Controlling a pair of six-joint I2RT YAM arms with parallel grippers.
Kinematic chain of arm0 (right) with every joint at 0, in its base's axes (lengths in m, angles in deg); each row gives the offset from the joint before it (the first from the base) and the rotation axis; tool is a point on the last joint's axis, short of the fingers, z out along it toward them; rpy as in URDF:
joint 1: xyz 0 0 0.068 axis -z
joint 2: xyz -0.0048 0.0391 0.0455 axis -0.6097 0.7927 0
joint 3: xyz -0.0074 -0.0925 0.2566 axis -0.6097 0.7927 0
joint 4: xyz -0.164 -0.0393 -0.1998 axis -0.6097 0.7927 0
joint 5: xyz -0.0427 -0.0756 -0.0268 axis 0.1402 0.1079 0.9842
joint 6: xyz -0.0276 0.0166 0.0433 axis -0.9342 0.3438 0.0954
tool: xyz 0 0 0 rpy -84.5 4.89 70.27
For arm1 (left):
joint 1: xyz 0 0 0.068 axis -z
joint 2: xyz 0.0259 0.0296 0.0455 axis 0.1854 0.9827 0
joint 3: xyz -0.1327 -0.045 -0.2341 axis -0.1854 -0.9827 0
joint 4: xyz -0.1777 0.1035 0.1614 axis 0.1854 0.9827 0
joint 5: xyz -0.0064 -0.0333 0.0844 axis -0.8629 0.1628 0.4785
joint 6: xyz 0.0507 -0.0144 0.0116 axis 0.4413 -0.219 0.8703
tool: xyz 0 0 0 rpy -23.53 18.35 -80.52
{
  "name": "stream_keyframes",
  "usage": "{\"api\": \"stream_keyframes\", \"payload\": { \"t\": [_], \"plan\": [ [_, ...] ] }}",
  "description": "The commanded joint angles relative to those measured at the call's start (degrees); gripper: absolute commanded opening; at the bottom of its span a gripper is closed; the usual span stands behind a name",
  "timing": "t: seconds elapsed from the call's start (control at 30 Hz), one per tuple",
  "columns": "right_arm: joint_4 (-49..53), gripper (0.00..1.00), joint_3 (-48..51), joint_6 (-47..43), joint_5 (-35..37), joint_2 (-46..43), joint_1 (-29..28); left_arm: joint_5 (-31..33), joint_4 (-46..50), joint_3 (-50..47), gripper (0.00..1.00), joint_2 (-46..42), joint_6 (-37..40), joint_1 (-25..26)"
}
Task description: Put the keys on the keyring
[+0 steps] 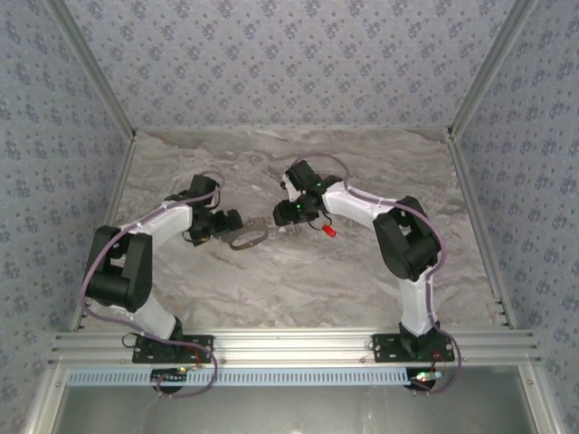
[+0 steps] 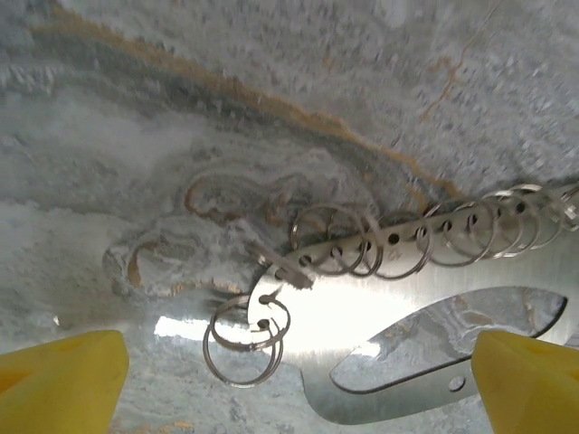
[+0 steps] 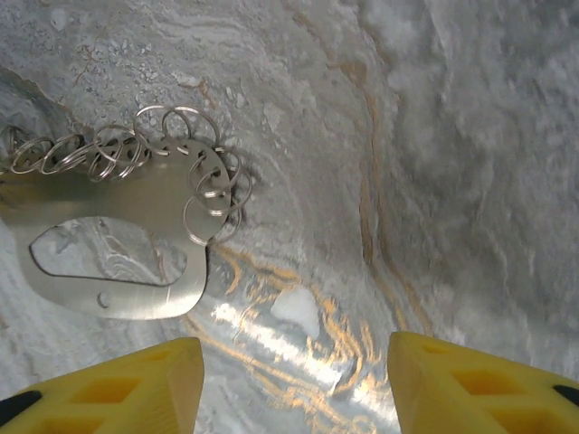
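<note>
A flat, shiny metal keyring [image 1: 249, 239], its outer edge lined with thin wire split rings, lay left of the veined marble table's [image 1: 271, 289] middle, a tiny red key [image 1: 330, 232] near its right. The yellow-fingered left gripper [image 2: 298, 366] and right gripper [image 3: 294, 362] gaped empty.

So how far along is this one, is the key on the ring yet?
Nothing looks done: the red key lies loose on the marble, apart from the keyring. In hand: nothing is gripped; the left gripper and right gripper hover open at the keyring, one on each side. Left: pick up the key, steady the ring, thread it on.
</note>
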Motion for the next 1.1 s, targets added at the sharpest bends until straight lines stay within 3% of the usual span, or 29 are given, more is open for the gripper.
{"api": "stream_keyframes", "payload": {
  "t": [0.0,0.4,1.07],
  "plan": [
    [1.7,0.55,-3.4,-4.8,0.7,2.6,0.0,-1.5,-0.6,4.5,0.98,2.1,2.7,-1.2],
    [1.2,0.47,-2.8,-6.3,-2.8,4.1,-2.1,-3.3,3.3,14.8,0.98,4.3,2.5,-3.9],
    [2.1,0.44,-9.5,-7.5,-3.3,10.5,-3.0,-3.5,2.9,12.5,0.98,0.2,-0.5,-3.9]
  ]
}}
